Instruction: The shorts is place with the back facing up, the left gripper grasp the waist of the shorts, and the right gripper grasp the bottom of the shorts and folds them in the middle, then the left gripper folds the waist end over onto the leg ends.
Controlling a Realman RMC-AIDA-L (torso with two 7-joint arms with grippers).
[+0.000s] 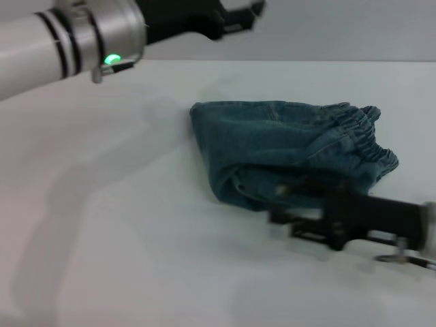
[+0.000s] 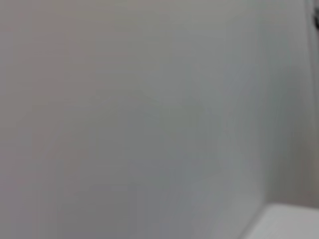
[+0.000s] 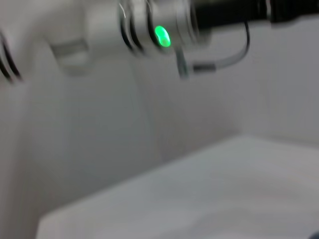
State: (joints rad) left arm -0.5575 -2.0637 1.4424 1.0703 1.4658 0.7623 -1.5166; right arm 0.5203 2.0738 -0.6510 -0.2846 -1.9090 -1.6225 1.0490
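The shorts (image 1: pixel 272 150) lie folded into a compact blue-green denim bundle on the white table (image 1: pixel 122 225). Their ruffled elastic waist (image 1: pixel 354 129) is on top at the right. The bottom of the shorts and the leg ends are hidden under the folded layers. My left gripper (image 1: pixel 246 19) is raised above the table's far edge, up and to the left of the bundle. It is open and holds nothing. The left wrist with its green light (image 3: pixel 160 36) also shows in the right wrist view. My right gripper (image 1: pixel 276 218) is low over the table, just in front of the bundle's near edge.
A plain grey wall (image 2: pixel 124 109) stands behind the table's far edge. The left wrist view shows only that wall and a corner of the table (image 2: pixel 289 221). Bare tabletop stretches to the left of the shorts and in front of them.
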